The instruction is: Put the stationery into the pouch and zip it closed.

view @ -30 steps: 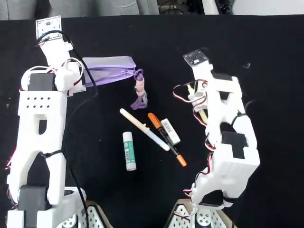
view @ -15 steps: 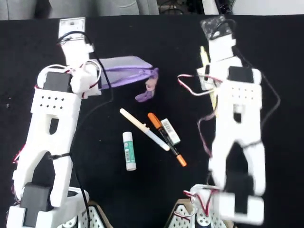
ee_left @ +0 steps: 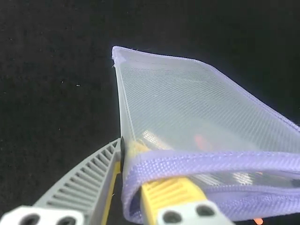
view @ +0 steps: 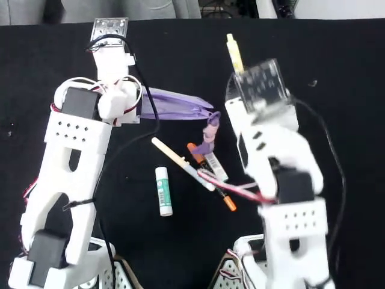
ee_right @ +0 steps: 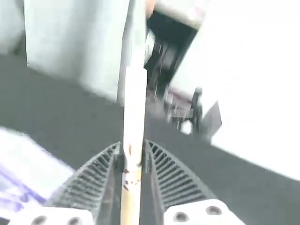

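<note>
Toward the far edge of the table [view: 337, 54], left of its middle, my left gripper [ee_left: 127, 151] is clamped on 1 end of the purple mesh pouch [ee_left: 197, 112], its grey and yellow fingers pinching the zip edge. The pouch stretches from that grip toward the table's middle. Compared with 1 second ago, I have carried it well away from the left edge. Its pink and purple zip pull [view: 210, 133] used to dangle clear of the stationery and now hangs just above the far tip of the orange marker [view: 213, 180].

My right gripper [ee_right: 132, 152] is closed narrow on a pale yellow pen [ee_right: 133, 93]. A second ago that arm was folded low near the right side with the pen lying flat on the table. Now it is raised, and the pen sticks out toward the far edge, right of the pouch's free end.

4 things lie where they were, near the table's middle: a white pen [view: 180, 162], the orange marker crossing beside it, a small white eraser [view: 215, 166] touching the marker, and a glue stick [view: 163, 191] apart, nearer the front edge. The glue stick and the eraser carry printed labels too small for me to read.
</note>
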`<state>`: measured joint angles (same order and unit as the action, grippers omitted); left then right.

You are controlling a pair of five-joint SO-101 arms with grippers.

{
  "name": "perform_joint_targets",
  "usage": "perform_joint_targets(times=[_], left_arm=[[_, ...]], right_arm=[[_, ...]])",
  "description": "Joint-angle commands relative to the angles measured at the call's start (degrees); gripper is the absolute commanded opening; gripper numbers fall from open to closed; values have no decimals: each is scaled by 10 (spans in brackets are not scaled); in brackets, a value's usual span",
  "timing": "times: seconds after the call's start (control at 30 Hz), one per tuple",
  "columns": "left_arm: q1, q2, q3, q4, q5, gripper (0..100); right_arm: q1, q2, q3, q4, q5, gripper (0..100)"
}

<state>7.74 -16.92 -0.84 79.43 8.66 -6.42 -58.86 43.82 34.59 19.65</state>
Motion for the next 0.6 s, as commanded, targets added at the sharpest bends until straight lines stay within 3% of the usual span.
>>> perform_joint_targets(times=[0.0,0.3,0.57], left_arm=[[7,-4,-35,1,3,29],[25,-4,37,-68,3,29],[25,-4,41,-76,3,29]], right_arm=[[-18,-77,44,-71,-5,11],[-70,-164,152,-258,-150,11],[-98,-186,246,-398,-278,11]])
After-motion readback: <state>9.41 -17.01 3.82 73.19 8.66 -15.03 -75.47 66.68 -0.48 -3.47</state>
